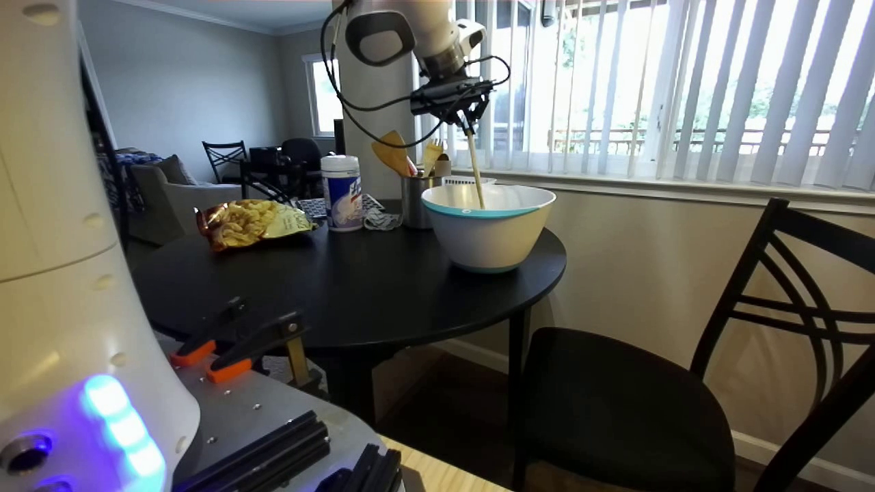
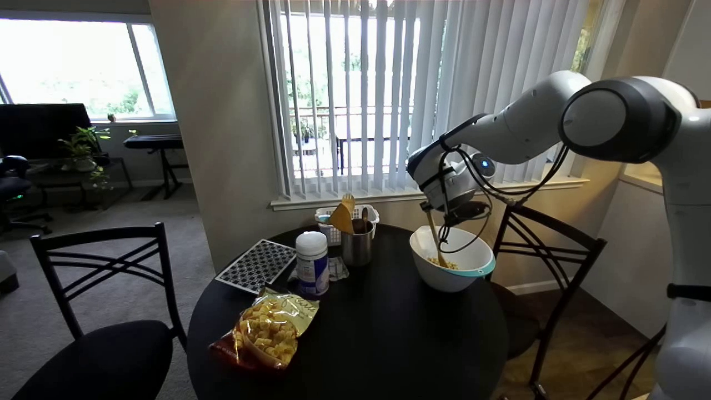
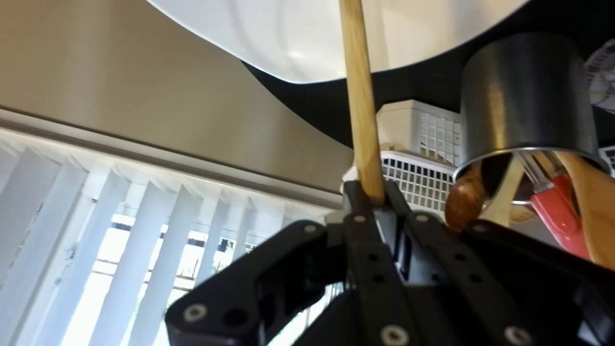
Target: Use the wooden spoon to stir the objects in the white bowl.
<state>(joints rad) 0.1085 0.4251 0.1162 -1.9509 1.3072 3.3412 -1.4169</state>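
Wrist view crops white bowl (image 3: 302,38) and spoon (image 3: 361,96).

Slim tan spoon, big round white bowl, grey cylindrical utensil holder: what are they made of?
Slim tan spoon: wood, smooth-looking, low sheen; lengthwise grain shows.
Big round white bowl: probably plastic, semi-gloss; soft highlights on smooth walls.
Grey cylindrical utensil holder: likely stainless steel, maybe brushed; metallic reflections streak its side.

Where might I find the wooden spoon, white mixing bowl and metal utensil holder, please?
Wooden spoon (image 3: 362,101): wrist view, on the handle.
White mixing bowl (image 1: 487,239): an exterior view, on the outer wall.
Metal utensil holder (image 2: 357,248): an exterior view, on the outer wall.
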